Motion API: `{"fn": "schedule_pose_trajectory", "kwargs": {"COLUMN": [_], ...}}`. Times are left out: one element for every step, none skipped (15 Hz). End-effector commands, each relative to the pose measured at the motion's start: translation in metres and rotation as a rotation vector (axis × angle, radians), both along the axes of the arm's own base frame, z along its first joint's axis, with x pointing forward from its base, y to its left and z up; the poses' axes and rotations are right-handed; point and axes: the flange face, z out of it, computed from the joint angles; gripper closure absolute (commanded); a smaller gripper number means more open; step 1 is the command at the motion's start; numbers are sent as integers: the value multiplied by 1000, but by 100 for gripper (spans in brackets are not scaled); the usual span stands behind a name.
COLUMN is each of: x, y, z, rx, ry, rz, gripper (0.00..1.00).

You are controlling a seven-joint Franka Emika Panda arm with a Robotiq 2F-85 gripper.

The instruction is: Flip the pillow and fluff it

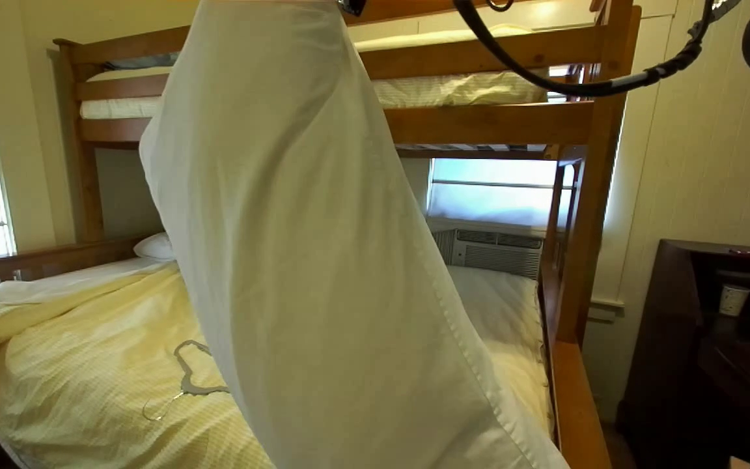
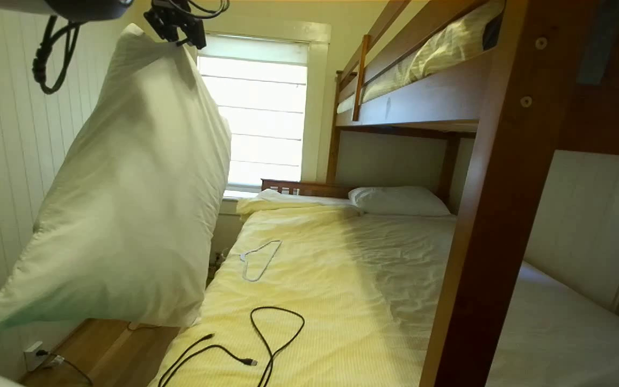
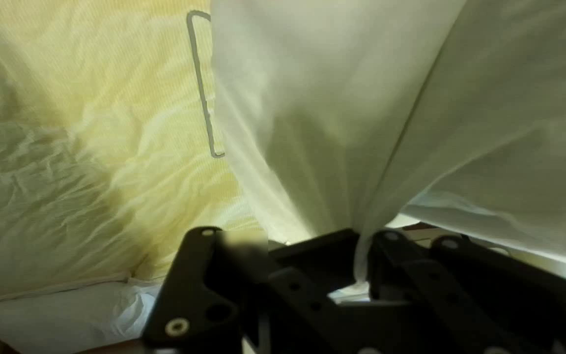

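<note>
The pillow is large, white and plump, and it hangs in the air from one gathered end. It fills the middle of an exterior view, where its lower part runs out of frame, and hangs at the left of an exterior view. My gripper is at its top end, high up. In the wrist view my gripper is shut on a thin fold of the pillow's case, and the pillow spreads out beyond the fingers. In an exterior view the gripper is mostly cut off by the top edge.
A bunk bed with a wooden post and upper rail stands beside the pillow. On the yellow cover lie a grey hanger and black cables. A smaller white pillow lies at the bed's far end. A dark desk stands aside.
</note>
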Motion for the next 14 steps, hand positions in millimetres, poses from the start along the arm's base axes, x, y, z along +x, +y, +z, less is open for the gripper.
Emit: {"fn": "schedule_pose_trajectory", "kwargs": {"x": [12, 13, 18, 20, 20, 24, 28, 29, 31, 31, 29, 26, 21, 15], "y": [-53, -71, -87, -106, -123, -139, -152, -166, -177, -187, -196, -206, -215, -224], "z": [14, 8, -1, -13, -24, -39, -54, -68, -85, -102, -118, -133, -148, -162], "rx": [30, 15, 28, 23, 35, 29, 12, -13, -37, -71, -87, -110, -131, -155], "ry": [-55, -34, -15, 3, 29, 60, 72, 85, 97, 108, 127, 148, 171, 200], "rz": [-12, -24, -46, -75, -103, -143, -171, -201, -225, -236, -257, -275, -297, -315], "gripper": [100, 100, 100, 100, 100, 100, 100, 100, 100, 100, 100, 100, 100, 100]}}
